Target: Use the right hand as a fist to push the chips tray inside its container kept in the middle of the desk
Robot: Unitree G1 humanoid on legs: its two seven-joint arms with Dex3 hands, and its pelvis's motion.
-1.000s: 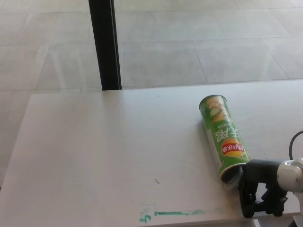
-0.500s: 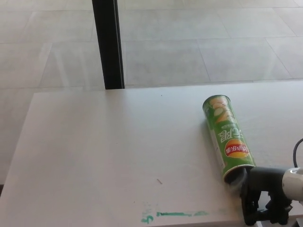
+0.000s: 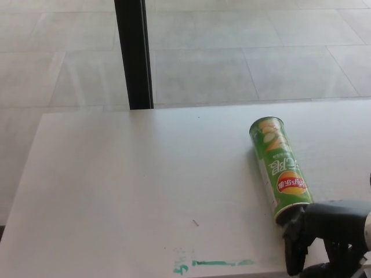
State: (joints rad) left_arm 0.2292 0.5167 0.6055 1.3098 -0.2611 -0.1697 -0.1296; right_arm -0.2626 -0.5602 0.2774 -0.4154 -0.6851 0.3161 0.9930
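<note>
The fingers [image 3: 294, 246] of the right hand [image 3: 324, 234] are curled downward and drawn together into a loose fist holding nothing, positioned just beside the near, open end of the green chips container [image 3: 280, 169], which lies on its side on the right part of the white desk [image 3: 133, 191]. The chips tray cannot be made out at the mouth, so the step in hand appears to be the push itself or its final seating. The next move calls for a straight push along the container's axis, without rolling it.
</note>
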